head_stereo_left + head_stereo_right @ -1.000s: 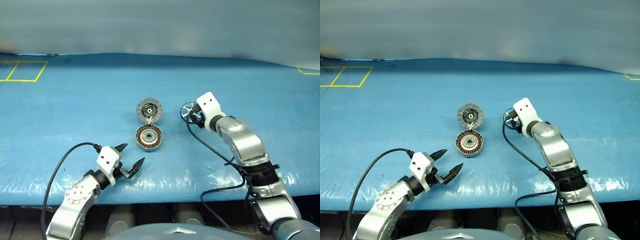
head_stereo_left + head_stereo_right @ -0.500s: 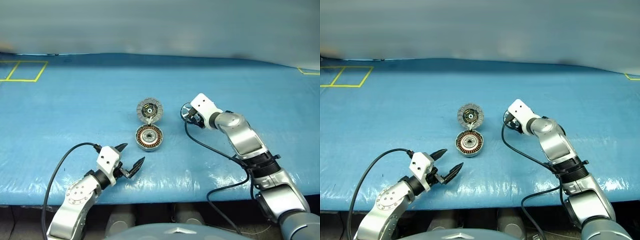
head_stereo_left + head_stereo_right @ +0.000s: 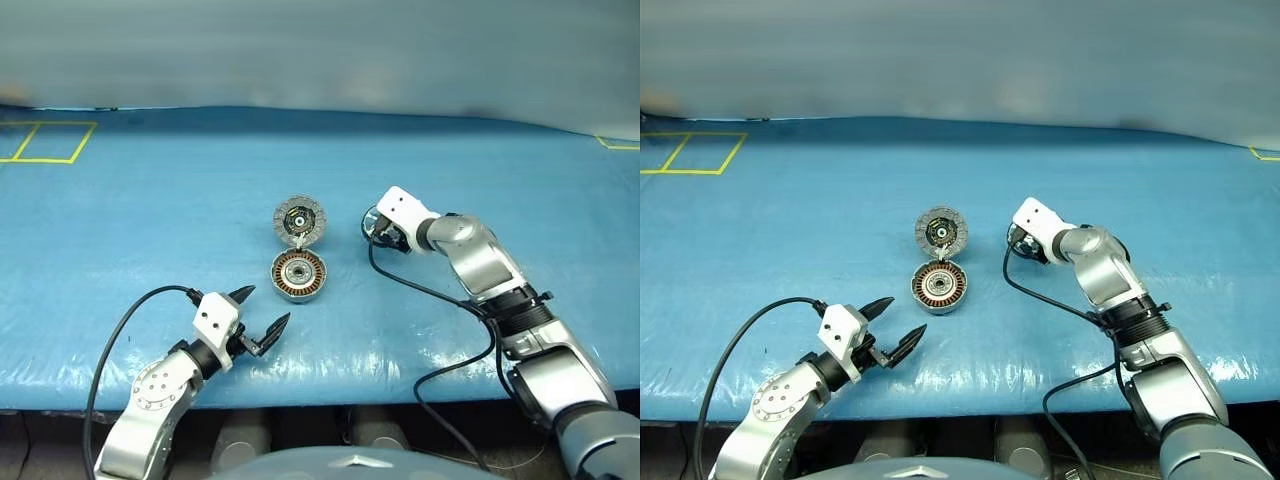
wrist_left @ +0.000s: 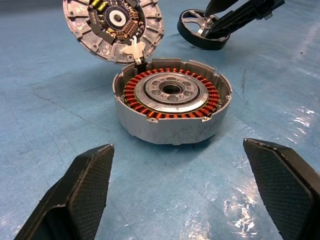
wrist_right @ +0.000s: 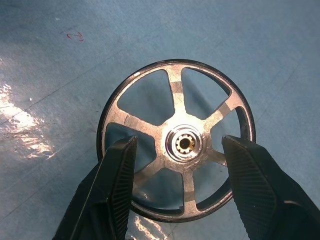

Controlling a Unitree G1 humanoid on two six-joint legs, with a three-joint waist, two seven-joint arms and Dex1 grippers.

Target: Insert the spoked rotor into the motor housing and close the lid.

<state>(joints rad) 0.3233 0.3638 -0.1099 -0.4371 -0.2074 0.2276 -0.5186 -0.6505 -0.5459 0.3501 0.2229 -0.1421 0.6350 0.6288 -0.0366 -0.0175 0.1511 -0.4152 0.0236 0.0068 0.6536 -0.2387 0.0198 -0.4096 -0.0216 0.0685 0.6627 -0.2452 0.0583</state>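
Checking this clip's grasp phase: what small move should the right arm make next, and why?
Probably close the right end effector: its fingers straddle the spoked rotor's hub, apparently not yet clamped, and the motor housing sits open, lid up.

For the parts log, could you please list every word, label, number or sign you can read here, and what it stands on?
Blue table cover: a small red handwritten mark, too faint to read for certain.
Round grey metal lid, open, inner circuit face: any part markings are too small to read.
Round grey motor housing with copper windings: no text.
Silvery spoked rotor: no text.
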